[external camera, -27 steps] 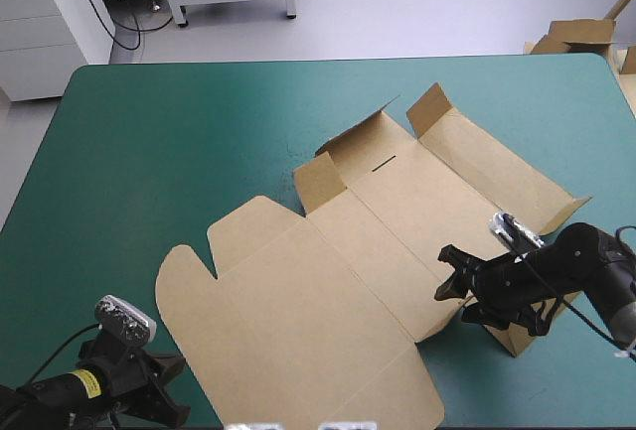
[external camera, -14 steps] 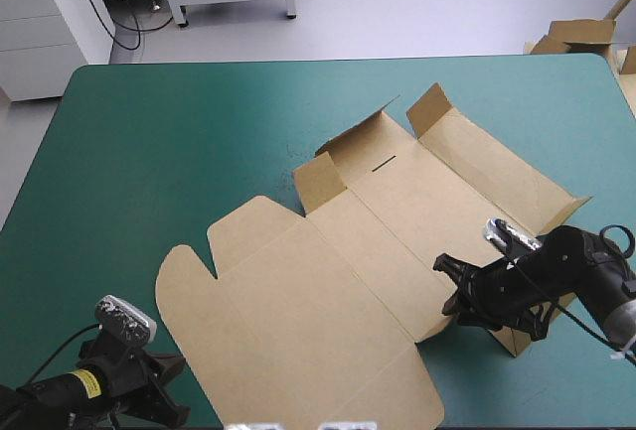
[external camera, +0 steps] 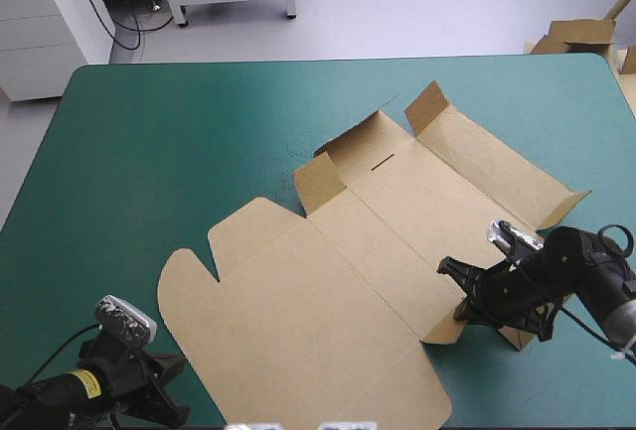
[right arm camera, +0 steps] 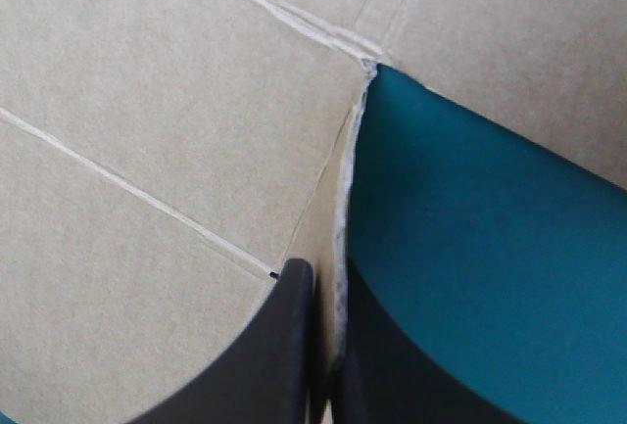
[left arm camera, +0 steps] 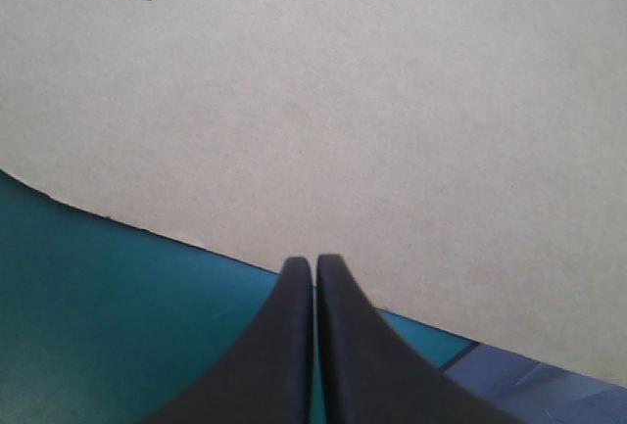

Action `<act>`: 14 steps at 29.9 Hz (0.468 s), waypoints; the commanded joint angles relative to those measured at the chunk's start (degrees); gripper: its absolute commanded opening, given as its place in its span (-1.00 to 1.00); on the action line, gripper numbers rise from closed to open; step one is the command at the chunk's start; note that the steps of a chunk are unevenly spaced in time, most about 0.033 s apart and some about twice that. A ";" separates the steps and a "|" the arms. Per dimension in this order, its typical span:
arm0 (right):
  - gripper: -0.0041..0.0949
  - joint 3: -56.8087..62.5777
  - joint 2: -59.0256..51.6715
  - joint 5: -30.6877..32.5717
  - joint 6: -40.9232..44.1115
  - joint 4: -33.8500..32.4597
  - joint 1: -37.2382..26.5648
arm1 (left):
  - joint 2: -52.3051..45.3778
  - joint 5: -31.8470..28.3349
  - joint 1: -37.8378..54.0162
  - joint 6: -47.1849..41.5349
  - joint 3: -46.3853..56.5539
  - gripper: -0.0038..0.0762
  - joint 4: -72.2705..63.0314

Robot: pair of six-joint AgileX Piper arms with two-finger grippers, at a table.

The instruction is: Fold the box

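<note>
The brown box lies as a mostly flat cut sheet on the teal-green cover, its big lid panel toward the near left. Small flaps stand up along its far side. My right gripper is at the sheet's near right side, shut on the edge of a side panel. In the right wrist view that board edge runs between the black fingers. My left gripper is shut and holds nothing, its tip pointing at the lid's near edge. The high view puts the left gripper by the lid's near left corner.
More brown board pieces lie beyond the table's far right corner. Bare teal-green cover stretches across the left and far parts of the table. The table's near edge runs close to the lid's near corner.
My right gripper's fingers have come together on the box's side panel edge. The sheet has barely moved. The left arm has stayed put.
</note>
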 commanded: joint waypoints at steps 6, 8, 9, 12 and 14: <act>-0.96 -4.05 1.17 -2.40 -2.80 -6.50 -0.08 | 0.34 -2.31 -0.34 -0.17 -1.33 -0.92 -1.89; -0.96 -6.35 3.28 -2.39 -3.54 -9.44 -0.08 | 0.34 -2.31 -0.34 -0.17 -1.33 -0.92 -1.89; -0.96 -7.57 4.53 -2.50 -3.83 -10.60 -0.08 | 0.34 -2.31 -0.34 -0.17 -1.33 -0.92 -1.89; -0.96 -13.16 8.81 -1.75 -5.74 -14.50 -0.08 | 0.34 -2.31 -0.34 -0.17 -1.33 -0.92 -1.89; -0.96 -18.31 12.50 -0.37 -6.89 -16.95 -0.08 | 0.34 -2.31 -0.34 -0.17 -1.33 -0.92 -1.89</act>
